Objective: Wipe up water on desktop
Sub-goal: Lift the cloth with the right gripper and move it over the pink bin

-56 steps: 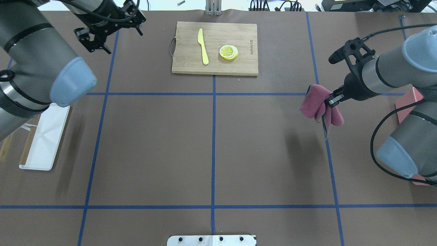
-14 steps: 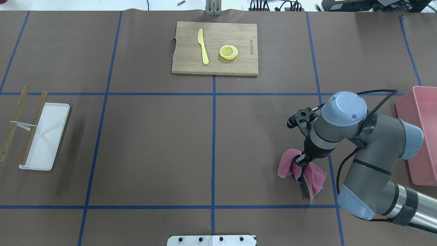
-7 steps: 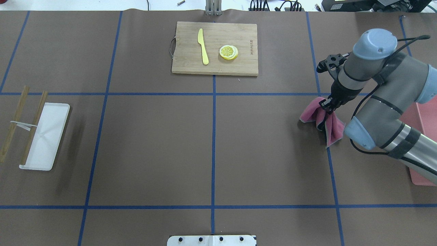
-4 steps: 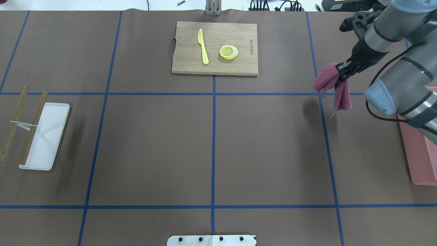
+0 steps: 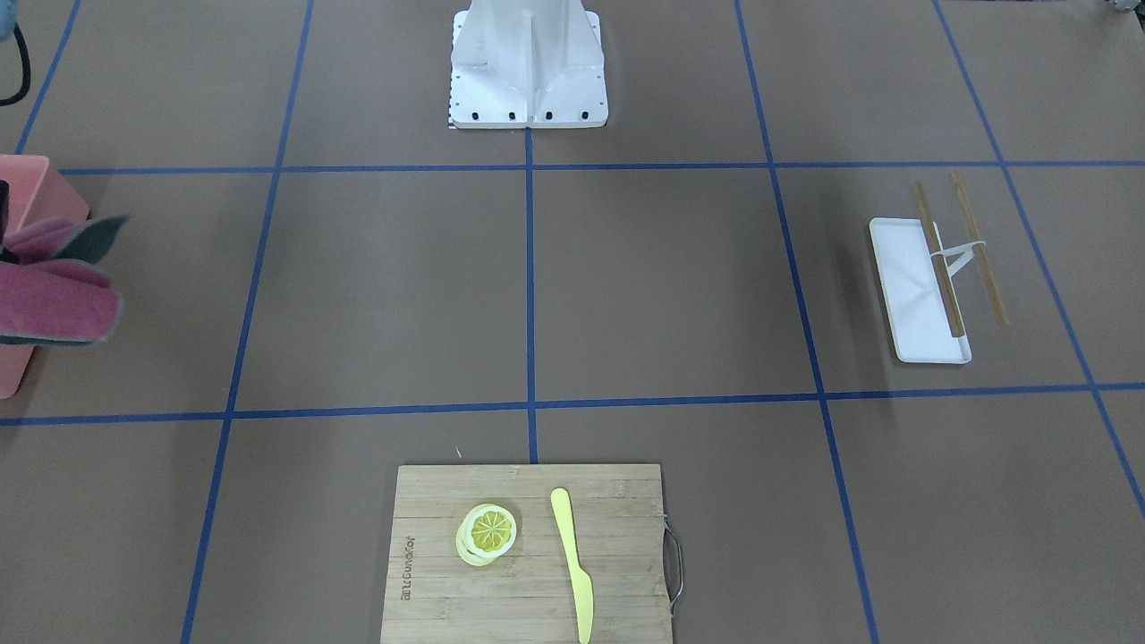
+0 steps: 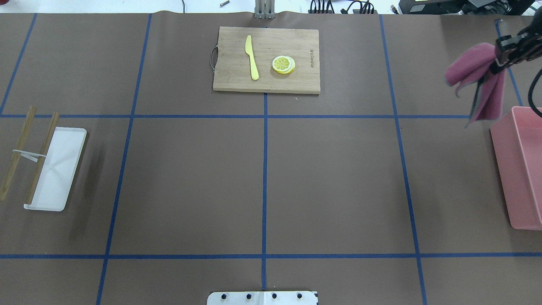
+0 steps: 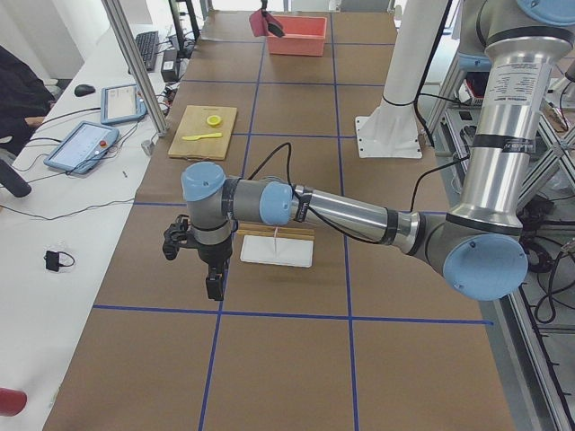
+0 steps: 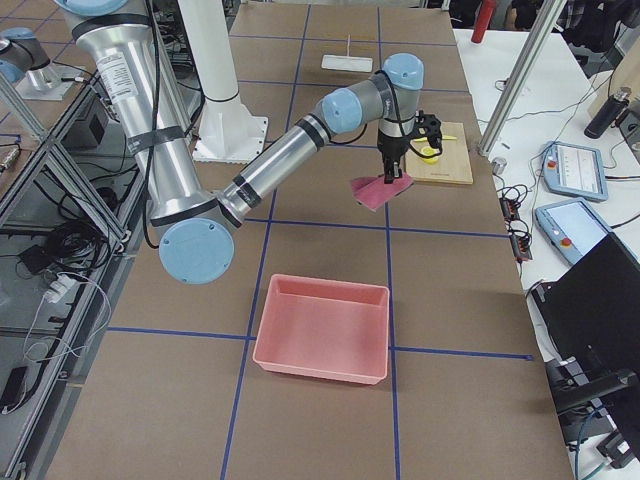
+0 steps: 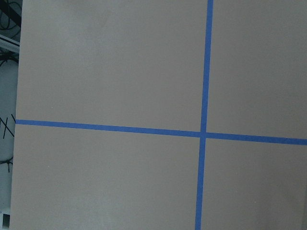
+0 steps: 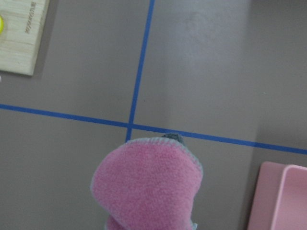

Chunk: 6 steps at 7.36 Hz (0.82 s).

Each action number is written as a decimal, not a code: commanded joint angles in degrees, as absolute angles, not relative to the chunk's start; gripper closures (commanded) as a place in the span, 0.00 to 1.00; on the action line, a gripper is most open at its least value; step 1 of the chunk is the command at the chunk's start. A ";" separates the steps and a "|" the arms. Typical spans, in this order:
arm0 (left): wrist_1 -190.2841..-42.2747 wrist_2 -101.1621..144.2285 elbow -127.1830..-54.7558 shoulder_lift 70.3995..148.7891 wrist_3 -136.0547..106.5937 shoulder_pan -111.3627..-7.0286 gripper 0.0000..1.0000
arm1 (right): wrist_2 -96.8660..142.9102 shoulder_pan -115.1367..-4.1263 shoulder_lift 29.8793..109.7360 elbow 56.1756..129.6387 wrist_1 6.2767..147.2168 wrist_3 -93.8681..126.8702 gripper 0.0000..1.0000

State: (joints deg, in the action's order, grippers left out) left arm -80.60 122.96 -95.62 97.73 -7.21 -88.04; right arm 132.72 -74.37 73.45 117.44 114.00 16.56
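Observation:
The brown desktop with its blue tape grid shows no water that I can make out. My right gripper is shut on a folded pink cloth and holds it in the air at the far right, just beyond the pink bin. The cloth also shows in the front view, the right side view and the right wrist view. My left gripper shows only in the left side view, high over the desktop beside the white tray. I cannot tell whether it is open.
A bamboo cutting board with a yellow knife and lemon slices lies at the far centre. A white tray with chopsticks lies at the left. The robot's base plate is at the near edge.
My right gripper has lifted the pink cloth off the desktop and carried it farther away and to the right. Most of the right arm has left the overhead view.

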 commanded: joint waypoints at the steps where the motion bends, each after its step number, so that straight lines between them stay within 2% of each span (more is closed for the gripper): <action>1: -80.60 123.05 -95.89 97.73 -7.21 -88.24 0.02 | 132.71 -80.65 83.71 121.03 119.00 0.78 1.00; 4: -80.60 123.05 -95.89 97.65 -7.21 -88.24 0.02 | 130.35 -84.81 94.20 117.61 118.57 -13.77 1.00; 6: -80.68 123.13 -96.06 96.86 -7.21 -88.24 0.02 | 128.15 -84.81 94.31 112.09 117.26 -16.33 1.00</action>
State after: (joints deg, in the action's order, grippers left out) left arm -80.61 123.07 -95.94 97.47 -7.21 -88.24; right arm 129.20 -84.67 93.85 115.41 118.21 -14.12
